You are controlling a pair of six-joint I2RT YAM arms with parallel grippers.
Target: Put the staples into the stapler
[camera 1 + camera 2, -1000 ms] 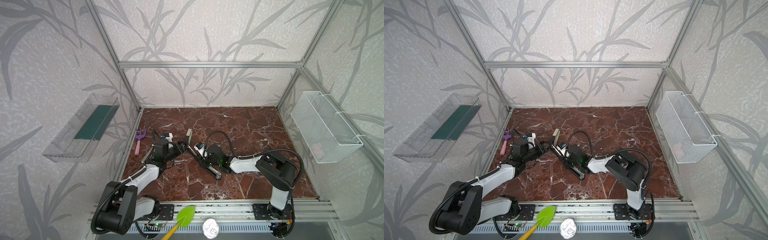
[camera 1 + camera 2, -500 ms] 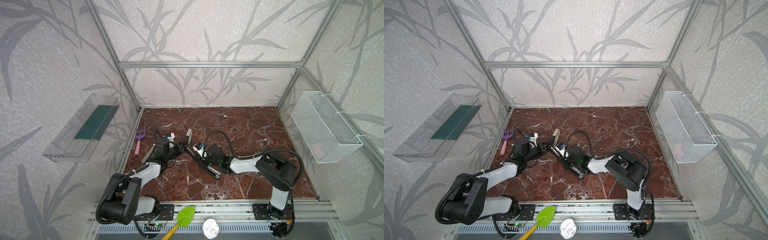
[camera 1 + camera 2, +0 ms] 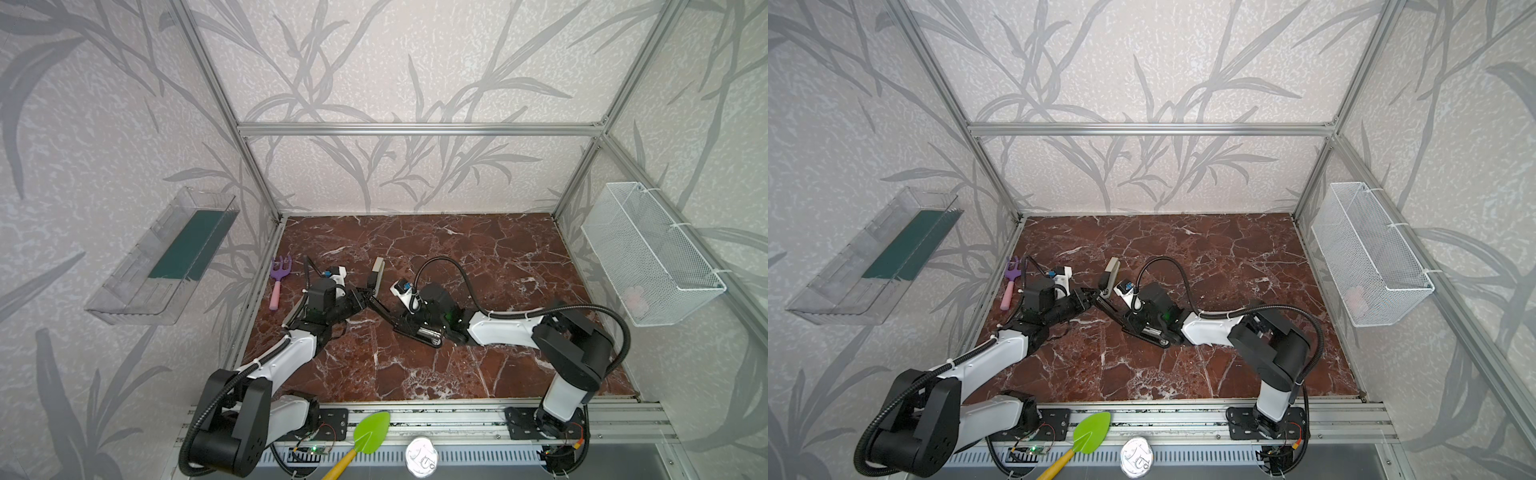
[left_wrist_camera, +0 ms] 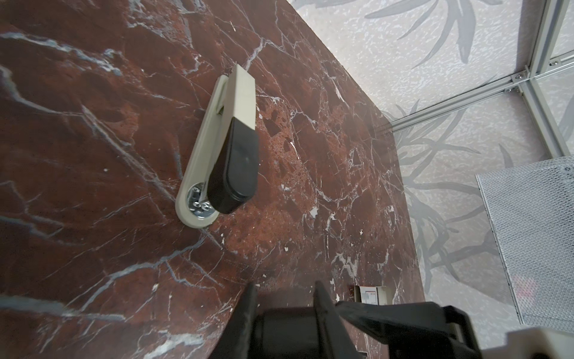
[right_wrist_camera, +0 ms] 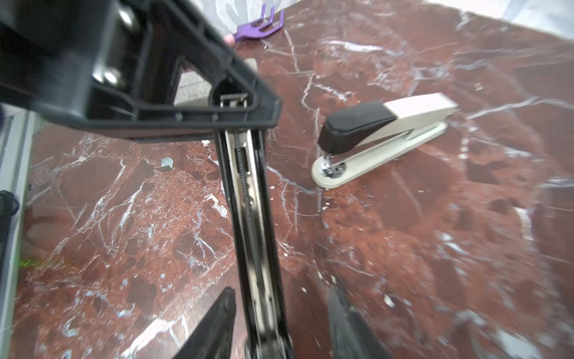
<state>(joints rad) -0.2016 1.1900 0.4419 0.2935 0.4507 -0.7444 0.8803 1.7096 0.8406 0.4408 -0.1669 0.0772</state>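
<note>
The black stapler (image 3: 426, 334) is held opened out above the marble floor, and its silver rail (image 5: 248, 202) shows in the right wrist view. My left gripper (image 4: 284, 289) is shut on the stapler's black far end, beside the beige stapler in both top views (image 3: 1094, 296). My right gripper (image 5: 281, 290) straddles the rail's near part with its jaws open; there is a gap on one side. A small white box with a red mark, the staples box (image 4: 369, 293), lies just past my left gripper. A loose silver staple block (image 5: 166, 164) sits on the floor.
A beige-and-black stapler (image 3: 377, 272) lies closed just behind the two grippers. A purple toy rake (image 3: 279, 282) lies by the left wall. A wire basket (image 3: 648, 257) hangs on the right wall and a clear tray (image 3: 166, 257) on the left. A green shovel (image 3: 370, 432) rests on the front rail.
My left gripper shut on the black stapler's far end. My right gripper, shut on the stapler a moment ago, has opened its jaws.
</note>
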